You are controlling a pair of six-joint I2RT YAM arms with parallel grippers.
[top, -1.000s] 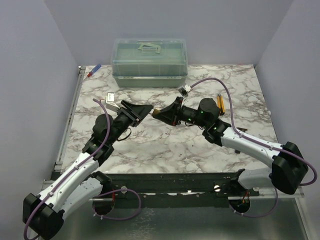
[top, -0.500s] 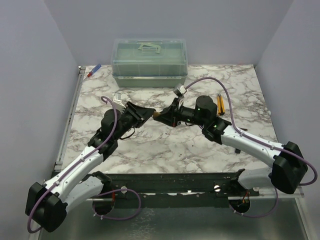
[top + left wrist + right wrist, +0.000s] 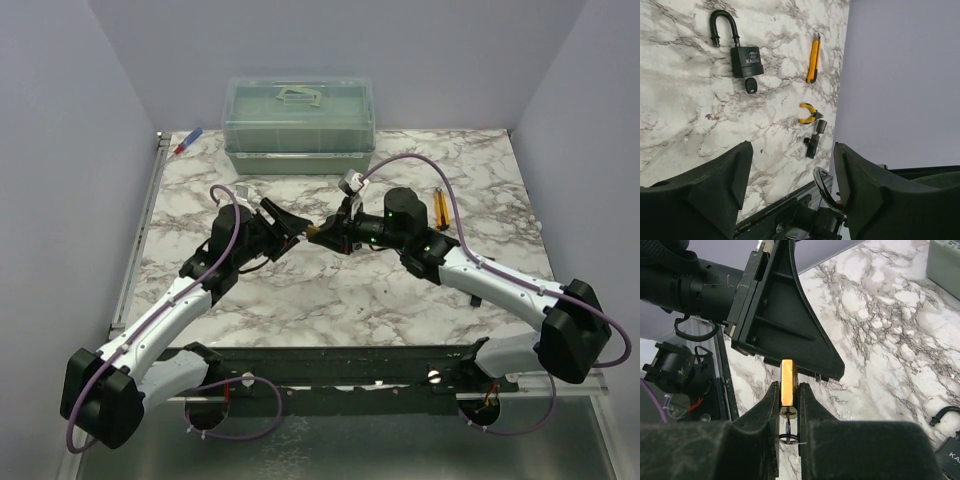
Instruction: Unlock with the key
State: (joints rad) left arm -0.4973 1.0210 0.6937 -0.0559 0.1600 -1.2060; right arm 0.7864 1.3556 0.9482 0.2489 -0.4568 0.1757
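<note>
The key (image 3: 751,86) lies far ahead of the open, empty left claw (image 3: 792,155), pointing away; right claw (image 3: 788,392) grips the gold lock (image 3: 788,374).

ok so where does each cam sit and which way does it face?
Top external: above and behind the bases, looking down on the marble table toward the storage box; left arm and right arm show whole.
Left wrist: on the left arm, facing the black padlock, key and utility knife; open left gripper frames the bottom.
Right wrist: looks along the right gripper, shut on the brass padlock, at the left gripper's finger.
Shared: the utility knife, top and left wrist.
</note>
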